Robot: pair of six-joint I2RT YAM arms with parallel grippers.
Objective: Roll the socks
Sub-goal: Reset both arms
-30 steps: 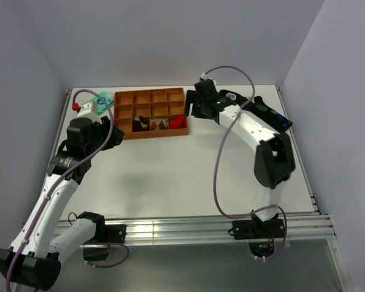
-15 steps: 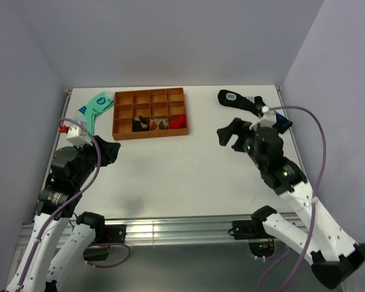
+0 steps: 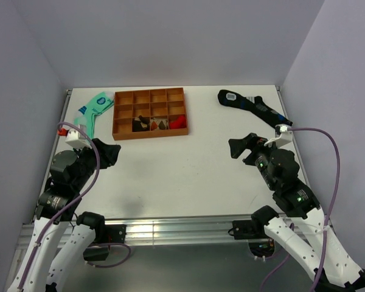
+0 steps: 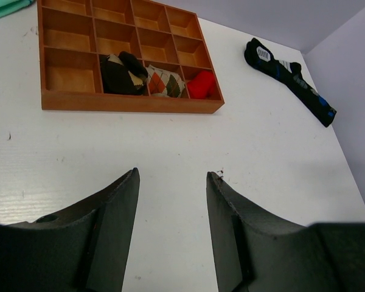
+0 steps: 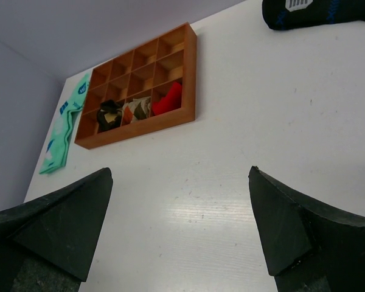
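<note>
Socks (image 4: 166,81): brown argyle, bundled in nearest-row cell of wooden tray (image 4: 128,102), well ahead of left fingers (image 4: 129,188), ahead and left of right fingers (image 5: 94,194). Likely light, soft, floppy, grippy knit. Best pinched at bulging top fold. Little room inside cell walls. Left fingers parted, right fingers spread wide, both empty. White table (image 4: 261,152) smooth, hard.

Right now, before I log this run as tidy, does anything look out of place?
Two socks lie flat outside the wooden tray: the mint-green sock by its left end, the black-navy sock toward the far right corner. The brown argyle socks are in the tray's near row.
</note>
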